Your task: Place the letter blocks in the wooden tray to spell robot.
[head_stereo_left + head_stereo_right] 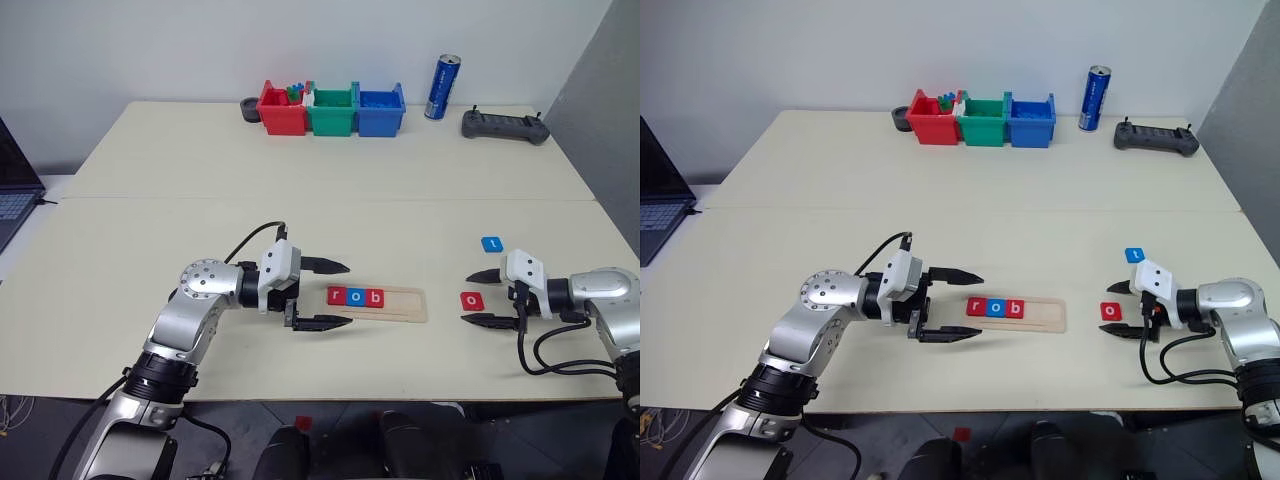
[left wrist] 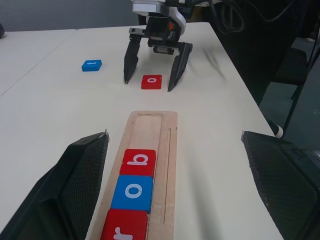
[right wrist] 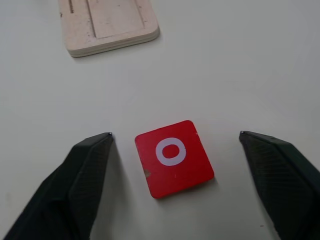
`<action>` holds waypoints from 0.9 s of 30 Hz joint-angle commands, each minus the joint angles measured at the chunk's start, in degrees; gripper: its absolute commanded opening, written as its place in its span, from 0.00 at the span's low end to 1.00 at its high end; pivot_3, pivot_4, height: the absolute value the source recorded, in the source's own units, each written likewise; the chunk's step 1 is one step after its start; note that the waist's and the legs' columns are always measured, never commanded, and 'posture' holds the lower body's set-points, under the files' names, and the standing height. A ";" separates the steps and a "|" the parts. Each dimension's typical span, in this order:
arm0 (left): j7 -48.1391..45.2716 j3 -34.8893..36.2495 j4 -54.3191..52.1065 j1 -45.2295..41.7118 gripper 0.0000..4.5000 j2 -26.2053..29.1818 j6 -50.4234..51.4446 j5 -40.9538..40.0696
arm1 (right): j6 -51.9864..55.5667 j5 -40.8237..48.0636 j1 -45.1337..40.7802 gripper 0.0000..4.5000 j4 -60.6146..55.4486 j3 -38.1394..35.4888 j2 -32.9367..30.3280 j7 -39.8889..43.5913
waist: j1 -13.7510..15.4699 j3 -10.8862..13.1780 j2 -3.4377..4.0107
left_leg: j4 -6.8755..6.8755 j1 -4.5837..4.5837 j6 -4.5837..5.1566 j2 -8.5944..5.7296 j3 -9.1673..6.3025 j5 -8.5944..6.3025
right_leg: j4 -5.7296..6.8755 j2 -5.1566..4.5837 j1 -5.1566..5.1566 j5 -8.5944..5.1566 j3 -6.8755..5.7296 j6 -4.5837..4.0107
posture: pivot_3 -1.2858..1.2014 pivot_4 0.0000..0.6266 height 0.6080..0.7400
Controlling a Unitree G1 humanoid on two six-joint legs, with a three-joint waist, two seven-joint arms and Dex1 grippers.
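Note:
The wooden tray (image 1: 408, 303) lies near the table's front edge. It holds a red r block (image 1: 336, 296), a blue o block (image 1: 354, 297) and a red b block (image 1: 373, 298) side by side at its left end. My left gripper (image 1: 349, 296) is open and level at that end, one finger on each side of the tray. To the right, a red o block (image 3: 174, 157) lies flat on the table. My right gripper (image 1: 465, 299) is open and straddles it without touching. A blue t block (image 1: 492, 244) lies just behind that gripper.
Red (image 1: 283, 110), green (image 1: 332, 112) and blue (image 1: 381, 110) plastic bins stand at the table's back, with a blue can (image 1: 442, 87) and a dark controller (image 1: 505, 126) to their right. A laptop (image 1: 15, 195) sits past the left edge.

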 commanded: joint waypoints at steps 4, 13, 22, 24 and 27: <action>-0.02 0.24 -1.64 -0.09 1.00 0.28 -0.56 -0.27 | -0.17 -0.07 -0.06 0.48 -0.38 -0.60 -1.00 1.45 | 0.00 0.00 0.00 | 0.01 0.00 0.00 0.00 0.00 0.00 | 0.01 0.00 0.00 0.00 0.00 0.00 | 0.52 0.24 1.00; 0.20 0.15 -1.30 -0.40 1.00 -0.07 -0.68 -0.22 | -0.35 -0.18 -0.40 0.32 -2.06 -0.97 -0.80 0.57 | 0.00 0.00 0.00 | 0.02 0.00 0.00 0.00 0.00 0.00 | 0.04 0.00 0.00 0.00 0.00 0.00 | 0.52 0.24 1.00; -0.30 0.31 -1.39 -0.13 1.00 0.14 -0.99 -0.39 | 10.44 3.14 -1.33 0.32 -16.04 -0.09 3.09 -2.52 | 0.00 0.00 0.00 | 0.03 0.00 -0.01 0.00 -0.03 0.00 | 0.09 0.00 -0.01 0.00 -0.01 0.00 | 0.52 0.24 1.00; -0.49 0.32 -1.36 0.05 1.00 0.19 -1.17 -0.42 | 12.78 3.33 -1.34 0.32 -18.15 0.44 4.46 -3.42 | 0.03 0.00 0.00 | 0.04 -0.01 -0.01 -0.01 -0.04 0.00 | 0.09 0.00 -0.01 0.00 -0.02 0.00 | 0.52 0.24 1.00; -0.32 0.60 -1.64 0.17 1.00 -0.14 -1.35 -0.82 | 14.87 2.93 -1.62 0.32 -20.38 1.68 6.53 -5.03 | 0.05 0.00 0.00 | 0.03 -0.01 -0.01 -0.01 -0.06 0.00 | 0.09 0.00 -0.01 0.00 -0.04 0.00 | 0.52 0.24 1.00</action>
